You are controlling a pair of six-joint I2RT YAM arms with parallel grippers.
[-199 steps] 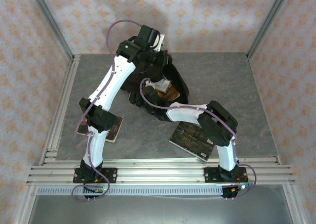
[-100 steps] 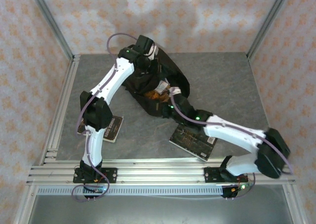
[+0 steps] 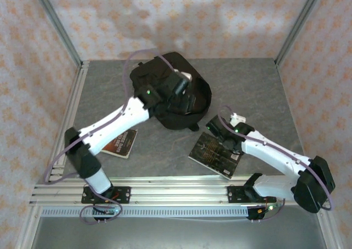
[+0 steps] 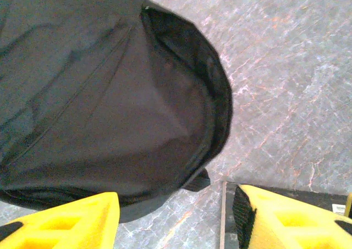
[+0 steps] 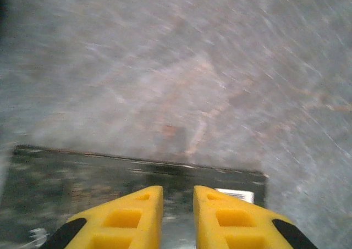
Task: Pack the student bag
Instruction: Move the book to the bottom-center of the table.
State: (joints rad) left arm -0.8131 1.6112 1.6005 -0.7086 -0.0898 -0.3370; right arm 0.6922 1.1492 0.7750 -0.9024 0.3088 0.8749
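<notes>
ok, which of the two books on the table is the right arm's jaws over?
The larger dark book near the right arm's base, its gripper just above the far edge. The smaller book lies left, by the left arm.

Overhead view facing down, wrist views close (sharing table (image 3: pixel 264 89))

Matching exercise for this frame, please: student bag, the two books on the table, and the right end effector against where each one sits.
Things:
1. student bag
2. brown-covered book
3. dark book
4. right end effector

Places:
A. near right of the table, just in front of the bag
B. far centre of the table, under the left arm
C. hovering over the dark book's edge, fingers nearly together
D. near left of the table, beside the left arm

Pairs: 1-B, 2-D, 3-A, 4-C
</notes>
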